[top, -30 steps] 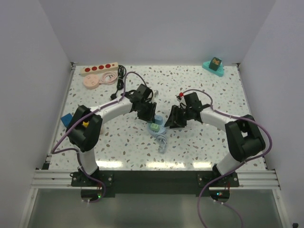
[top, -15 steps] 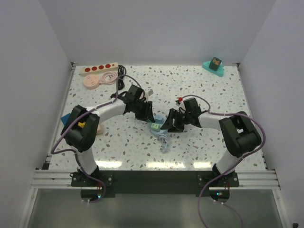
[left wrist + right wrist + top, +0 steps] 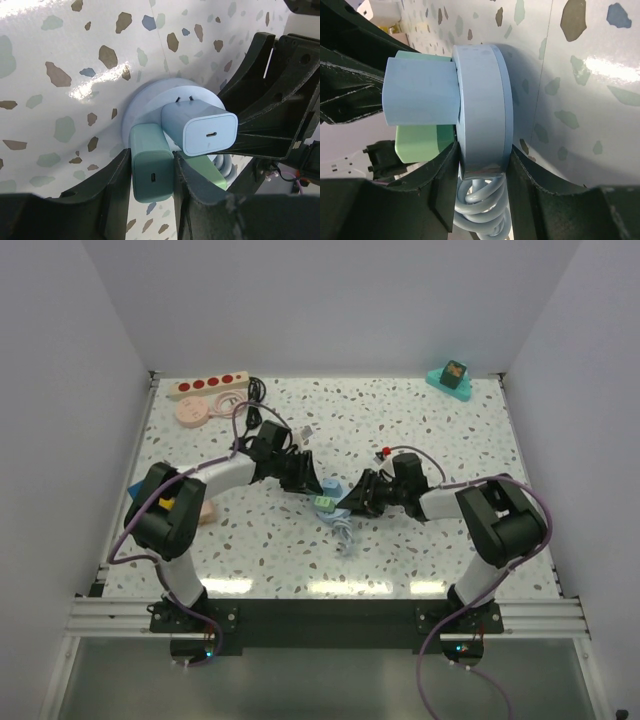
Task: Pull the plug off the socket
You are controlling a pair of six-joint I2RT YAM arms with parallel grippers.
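Observation:
My left gripper (image 3: 150, 192) is shut on a teal charger plug (image 3: 151, 170) seated in a light-blue round socket disc (image 3: 142, 102). A light-blue charger (image 3: 202, 127) and a green one (image 3: 210, 175) sit in the same disc. My right gripper (image 3: 482, 162) is shut on the rim of that disc (image 3: 482, 100), above its coiled light-blue cable (image 3: 482, 205). In the top view both grippers meet at this cluster (image 3: 326, 504) mid-table. The cream-white power strip (image 3: 207, 386) with red outlets and a black cord (image 3: 256, 391) lies at the back left, far from both grippers. I cannot make out a small black plug.
A pink disc (image 3: 192, 412) with a thin pink cable (image 3: 228, 403) lies beside the strip. A teal stand (image 3: 453, 377) is at the back right. A small red item (image 3: 386, 451) is part of the right wrist. A blue block (image 3: 140, 492) sits at the left edge.
Both grippers have tilted flatter at about the same height. The left gripper has stayed almost in place. The charger cluster stays between the grippers, nudged slightly.

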